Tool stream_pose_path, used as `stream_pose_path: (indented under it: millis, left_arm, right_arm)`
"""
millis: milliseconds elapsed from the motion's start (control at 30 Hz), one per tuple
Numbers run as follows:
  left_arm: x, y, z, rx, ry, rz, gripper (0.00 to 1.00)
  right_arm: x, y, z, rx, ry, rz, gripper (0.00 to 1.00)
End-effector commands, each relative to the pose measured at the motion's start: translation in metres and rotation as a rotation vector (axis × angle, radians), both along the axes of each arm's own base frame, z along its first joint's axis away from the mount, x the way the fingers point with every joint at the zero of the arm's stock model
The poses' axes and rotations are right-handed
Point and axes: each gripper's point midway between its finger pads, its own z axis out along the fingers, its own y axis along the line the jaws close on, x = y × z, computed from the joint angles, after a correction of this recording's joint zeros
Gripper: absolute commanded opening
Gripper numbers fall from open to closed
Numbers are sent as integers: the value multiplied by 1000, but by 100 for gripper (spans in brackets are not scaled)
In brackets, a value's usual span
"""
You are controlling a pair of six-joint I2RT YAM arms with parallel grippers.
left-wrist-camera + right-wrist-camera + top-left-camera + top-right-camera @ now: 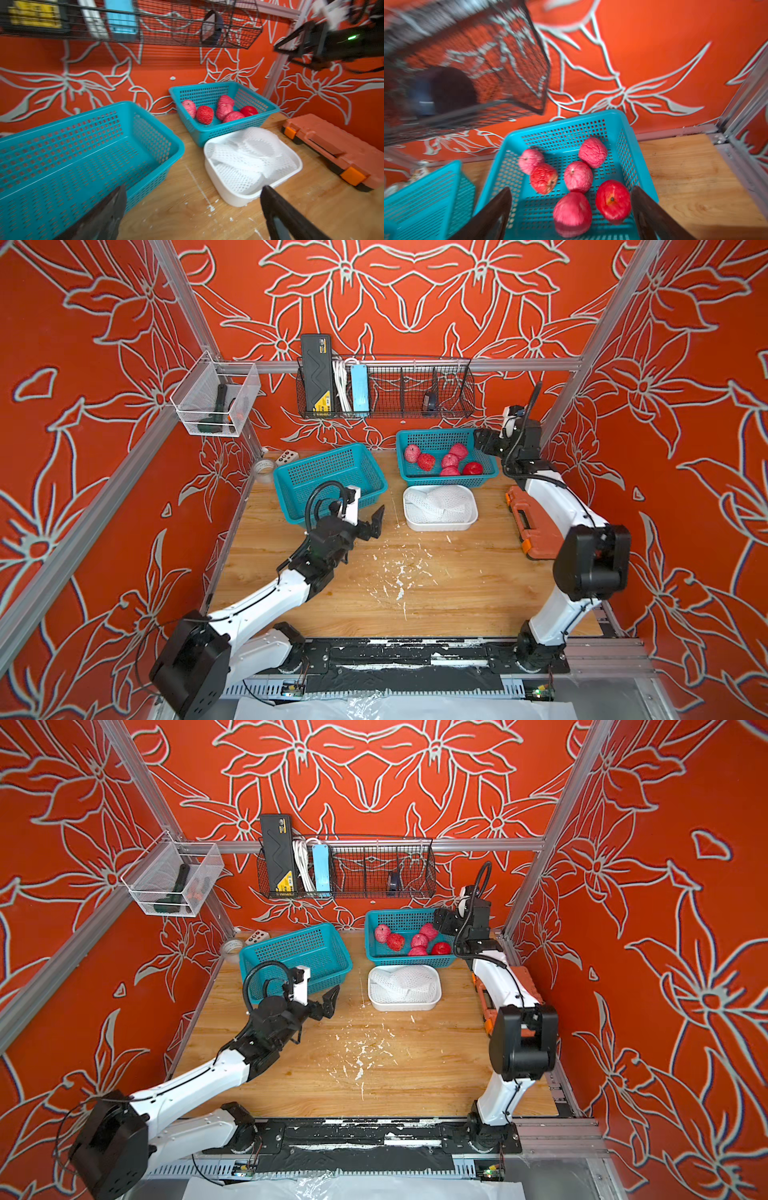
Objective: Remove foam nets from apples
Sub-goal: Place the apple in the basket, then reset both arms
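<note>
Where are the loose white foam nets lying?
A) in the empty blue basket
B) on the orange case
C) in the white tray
C: the foam nets are piled inside the white tray, just in front of the basket holding the apples.

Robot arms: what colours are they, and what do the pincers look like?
Both the left arm and the right arm have smooth white shells with chunky black joints. A black cable loops near each wrist. The left pincer and the right pincer are black, each with two flat, pointed fingers.
</note>
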Motion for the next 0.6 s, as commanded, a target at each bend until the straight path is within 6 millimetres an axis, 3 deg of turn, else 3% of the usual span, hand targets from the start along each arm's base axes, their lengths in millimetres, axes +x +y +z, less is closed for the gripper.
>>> stream_pose_path:
  millis: [0,67,100,233,367,500,567]
  left_arm:
    - [-3,51,-4,31,-68,231,98]
    - [-9,77,-12,42,-75,330,98]
    - [-12,85,-18,52,-78,355,98]
    - [-20,117,-44,89,-96,437,98]
    - [-13,151,-85,56,28,533,98]
    - [-7,162,-96,33,49,545,97]
    - [-1,159,-94,62,37,500,97]
  right_arm:
    - [-38,-3,1,-11,-36,-13,90]
    - [-69,0,-11,-30,-61,-29,90]
    - [-82,7,-19,-70,-84,-15,97]
    - [-133,28,-59,-272,-117,-31,98]
    - [-169,-14,-85,-352,-117,-202,98]
    - [-186,-38,-92,-490,-138,-274,98]
    - [-186,-51,-108,-504,-76,-302,98]
